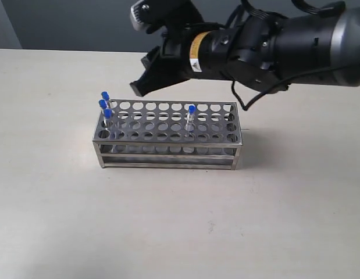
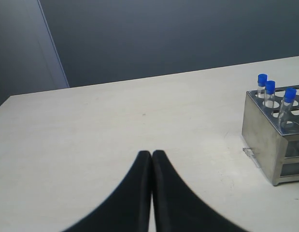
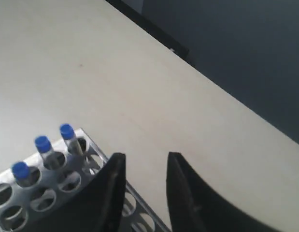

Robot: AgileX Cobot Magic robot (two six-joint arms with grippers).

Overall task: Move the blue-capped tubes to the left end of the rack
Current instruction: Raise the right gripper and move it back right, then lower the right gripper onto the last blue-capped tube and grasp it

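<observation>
The steel rack (image 1: 168, 136) stands mid-table. Three blue-capped tubes (image 1: 104, 104) sit in holes at its left end, and a fourth blue-capped tube (image 1: 191, 119) stands alone right of the middle. My right gripper (image 1: 140, 87) hangs above and behind the rack's left half, open and empty. In the right wrist view its fingers (image 3: 144, 159) frame bare table past the rack's far edge (image 3: 67, 179), with the three tubes (image 3: 43, 147) beside them. My left gripper (image 2: 151, 153) is shut on nothing over bare table, well away from the rack (image 2: 275, 140) and its three tubes (image 2: 270, 94).
The pale table (image 1: 63, 221) spreads on all sides of the rack. A dark wall (image 2: 163, 34) rises behind the table's far edge. The right arm's thick black body (image 1: 273, 40) and cables hang over the back right of the scene.
</observation>
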